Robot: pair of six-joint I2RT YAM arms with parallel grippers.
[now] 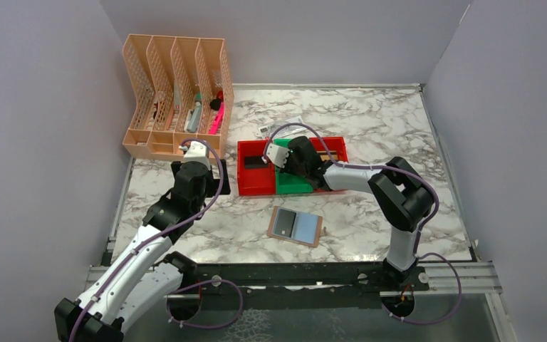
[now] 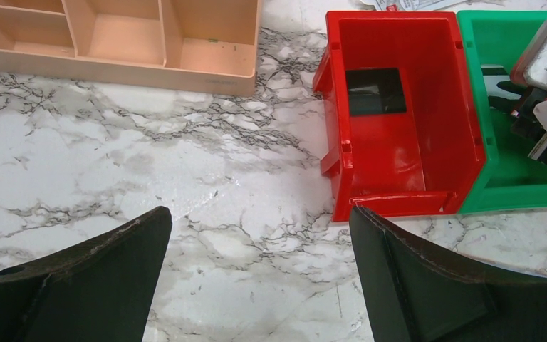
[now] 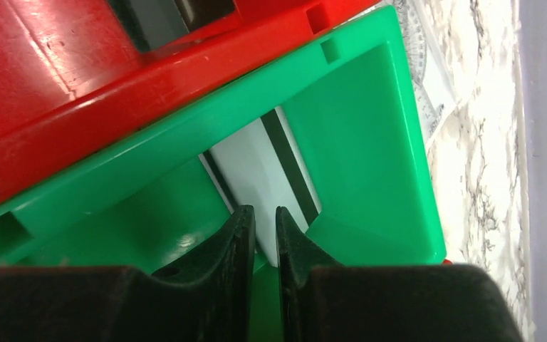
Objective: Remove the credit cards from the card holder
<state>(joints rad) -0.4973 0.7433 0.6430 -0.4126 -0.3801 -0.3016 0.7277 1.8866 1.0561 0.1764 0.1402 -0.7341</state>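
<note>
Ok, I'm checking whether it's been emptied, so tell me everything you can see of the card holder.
The card holder is a small tan-brown bifold lying open and flat, inner side up, slightly skewed, on the marble table, between the green bin and the near edge. Its left panel looks dark grey, its right pale blue-grey; whether anything remains inside cannot be told. Nothing touches it but the table.

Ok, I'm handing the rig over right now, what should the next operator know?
Left gripper: open, empty, above the table near the red bin.
Right gripper: inside the green bin, jaws slightly apart over a pale card, apparently not clamping it.
Done: one dark card lies in the red bin, the pale card in the green.
Left: the card holder lies open on the table, and a second dark card seems to sit in it; take that out.
</note>
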